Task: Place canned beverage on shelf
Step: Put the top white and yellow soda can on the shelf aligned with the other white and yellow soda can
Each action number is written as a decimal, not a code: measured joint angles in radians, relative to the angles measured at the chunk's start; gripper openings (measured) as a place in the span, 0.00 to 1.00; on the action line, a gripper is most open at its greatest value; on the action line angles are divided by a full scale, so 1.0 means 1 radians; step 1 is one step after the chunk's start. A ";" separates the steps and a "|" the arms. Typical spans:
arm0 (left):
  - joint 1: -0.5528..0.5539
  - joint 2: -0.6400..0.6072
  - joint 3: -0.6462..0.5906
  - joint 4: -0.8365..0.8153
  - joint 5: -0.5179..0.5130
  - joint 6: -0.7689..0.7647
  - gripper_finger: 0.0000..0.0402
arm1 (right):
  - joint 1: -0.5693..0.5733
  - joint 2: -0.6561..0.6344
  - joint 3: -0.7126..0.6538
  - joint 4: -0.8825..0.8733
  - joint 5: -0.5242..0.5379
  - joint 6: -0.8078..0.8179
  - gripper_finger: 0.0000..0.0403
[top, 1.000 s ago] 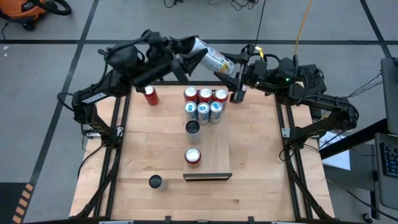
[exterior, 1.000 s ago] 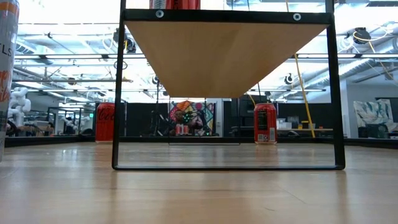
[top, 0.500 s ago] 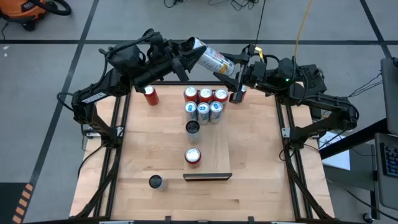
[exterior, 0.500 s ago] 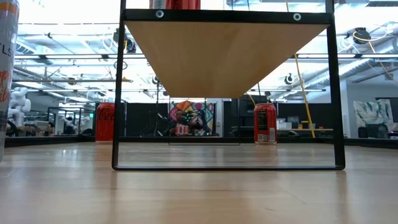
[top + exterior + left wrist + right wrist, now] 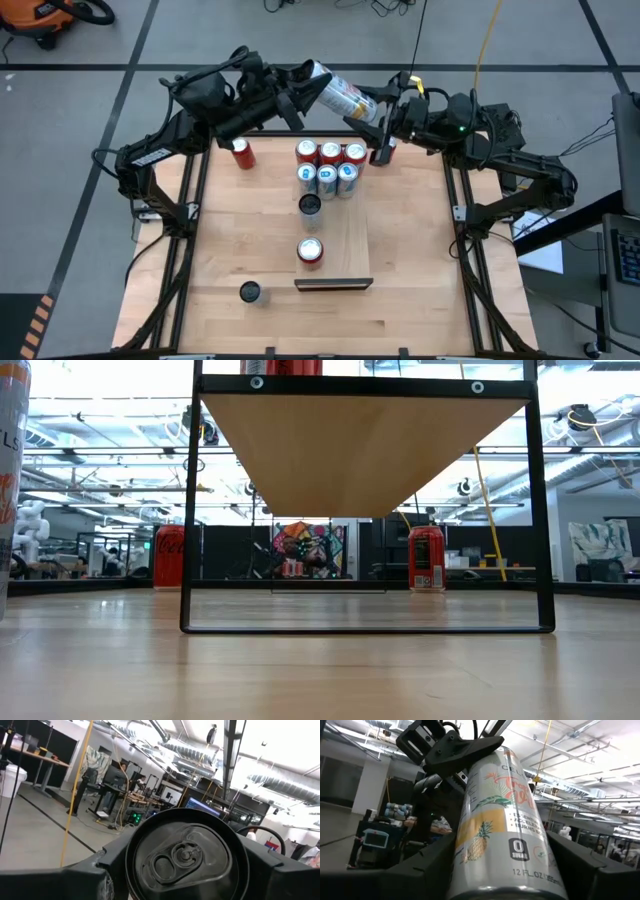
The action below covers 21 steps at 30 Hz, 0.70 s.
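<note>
Up above the back edge of the table, a white can (image 5: pixel 337 93) with a pineapple print hangs tilted in mid-air between both arms. The left gripper (image 5: pixel 296 92) has its fingers clamped around the top end, and the right gripper (image 5: pixel 383 108) grips the bottom end, so both are holding it at once. The shelf (image 5: pixel 338 240), that pale board, lies below with six cans (image 5: pixel 329 166) bunched at its far end, plus a dark can (image 5: pixel 311 206) and a red can (image 5: pixel 310 251) in a line.
</note>
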 joint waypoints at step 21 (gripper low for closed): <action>-0.001 -0.005 0.000 -0.003 0.231 0.124 0.63 | 0.003 -0.013 0.000 -0.157 -0.330 0.644 0.76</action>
